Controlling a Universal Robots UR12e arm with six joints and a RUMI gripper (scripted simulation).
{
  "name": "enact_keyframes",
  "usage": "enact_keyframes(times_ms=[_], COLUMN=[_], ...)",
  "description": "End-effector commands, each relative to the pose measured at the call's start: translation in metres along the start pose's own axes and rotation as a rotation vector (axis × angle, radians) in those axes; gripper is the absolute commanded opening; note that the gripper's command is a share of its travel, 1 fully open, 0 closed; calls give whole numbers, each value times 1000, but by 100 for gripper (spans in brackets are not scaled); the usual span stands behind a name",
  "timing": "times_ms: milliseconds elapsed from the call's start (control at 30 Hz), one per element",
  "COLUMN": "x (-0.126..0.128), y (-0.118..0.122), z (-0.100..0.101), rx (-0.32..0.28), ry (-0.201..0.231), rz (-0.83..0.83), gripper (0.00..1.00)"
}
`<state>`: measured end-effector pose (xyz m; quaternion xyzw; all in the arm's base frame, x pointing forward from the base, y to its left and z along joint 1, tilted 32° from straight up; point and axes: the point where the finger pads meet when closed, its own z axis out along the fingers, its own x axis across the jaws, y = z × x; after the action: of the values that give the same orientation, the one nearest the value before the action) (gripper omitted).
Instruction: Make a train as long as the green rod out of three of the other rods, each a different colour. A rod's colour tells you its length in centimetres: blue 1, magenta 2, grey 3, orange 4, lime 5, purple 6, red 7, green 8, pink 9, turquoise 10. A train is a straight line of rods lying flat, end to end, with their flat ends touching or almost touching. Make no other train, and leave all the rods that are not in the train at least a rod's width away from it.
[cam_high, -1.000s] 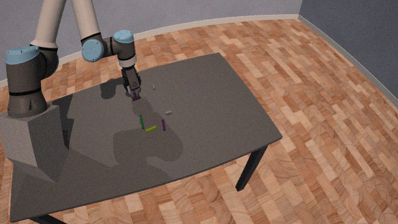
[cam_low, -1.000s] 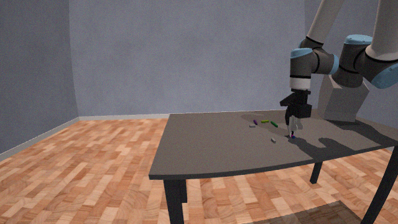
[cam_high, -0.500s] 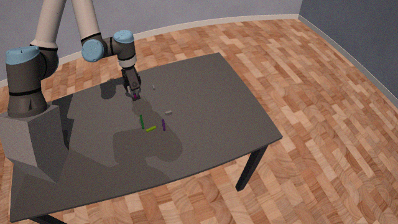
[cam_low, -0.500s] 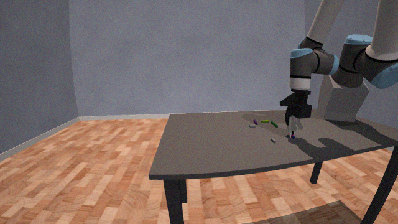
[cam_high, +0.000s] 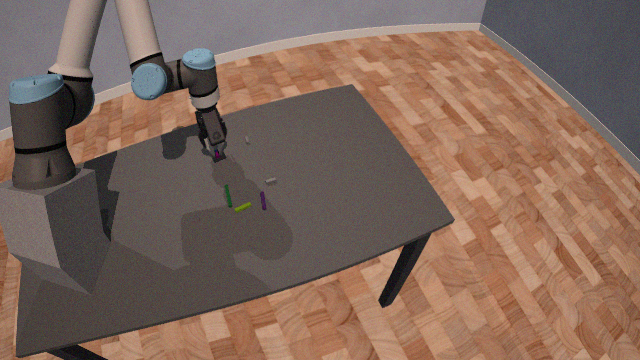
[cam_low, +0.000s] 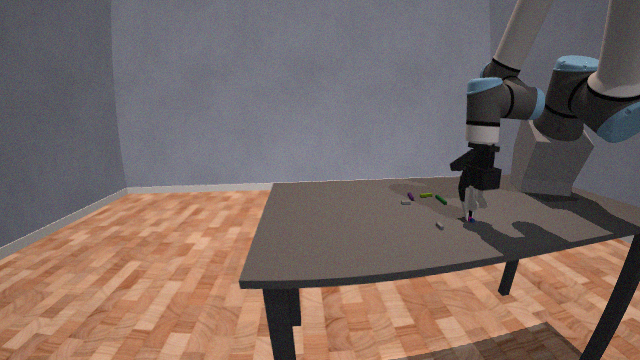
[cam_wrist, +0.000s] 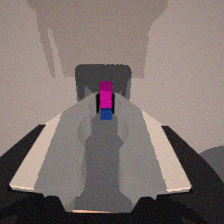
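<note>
My gripper stands at the back left of the table, fingers pointing down close to the surface, and is shut on the short magenta rod. A tiny blue rod sits right against the magenta rod's end, between the fingers; I cannot tell whether it is held too. Both show at the fingertips in the exterior view. The green rod lies flat nearer the table's middle. The lime rod lies just off its near end, and the purple rod lies a little to the right.
One grey rod lies right of the green rod. Another small grey rod lies just right of the gripper. The robot's base block stands at the table's left end.
</note>
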<state>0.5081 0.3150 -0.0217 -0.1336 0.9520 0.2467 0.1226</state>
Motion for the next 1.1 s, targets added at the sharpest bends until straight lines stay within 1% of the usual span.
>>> enact_keyframes(times_ms=[0, 33, 67, 200, 233, 300, 333, 400, 433, 500, 533, 933, 1067], x=[0, 0, 0, 0, 0, 0, 0, 0, 0, 0, 0, 0, 0], y=[0, 0, 0, 0, 0, 0, 0, 0, 0, 0, 0, 0, 0], z=[0, 0, 0, 0, 0, 0, 0, 0, 0, 0, 0, 0, -4], rx=[0, 0, 0, 0, 0, 0, 0, 0, 0, 0, 0, 0, 0], ry=[-1, -1, -1, -1, -1, -1, -1, -1, -1, -1, -1, -1, -1], rz=[0, 0, 0, 0, 0, 0, 0, 0, 0, 0, 0, 0, 0], gripper=[0, 0, 3, 3, 6, 6, 8, 8, 11, 11, 14, 14, 14])
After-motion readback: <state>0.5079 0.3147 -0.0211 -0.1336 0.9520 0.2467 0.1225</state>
